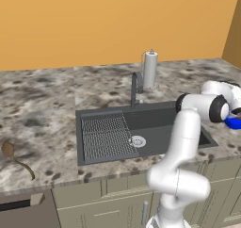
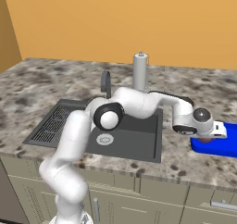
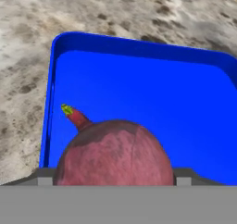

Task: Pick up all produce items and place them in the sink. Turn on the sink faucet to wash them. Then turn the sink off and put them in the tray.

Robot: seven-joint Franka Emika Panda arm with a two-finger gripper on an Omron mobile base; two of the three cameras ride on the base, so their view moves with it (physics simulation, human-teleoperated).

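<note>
The arm reaches right across the sink (image 2: 139, 140) to the tray (image 2: 227, 146), which lies on the table (image 2: 194, 165) beside the basin. The hand (image 2: 207, 138) hangs low over the tray's near end, judged to be at the final step: delivering the washed fruit (image 3: 115, 151). In the hand view the red fruit, with a short stem tipped green, sits directly ahead of the hand, above the blue tray floor (image 3: 152, 93). The fingertips show on either side of it. The jaws stand wide, yet whether they pinch the fruit or have let it go cannot be told. The faucet (image 1: 135, 88) stands at the sink's rear edge; no water shows. The basin holds no produce
</note>
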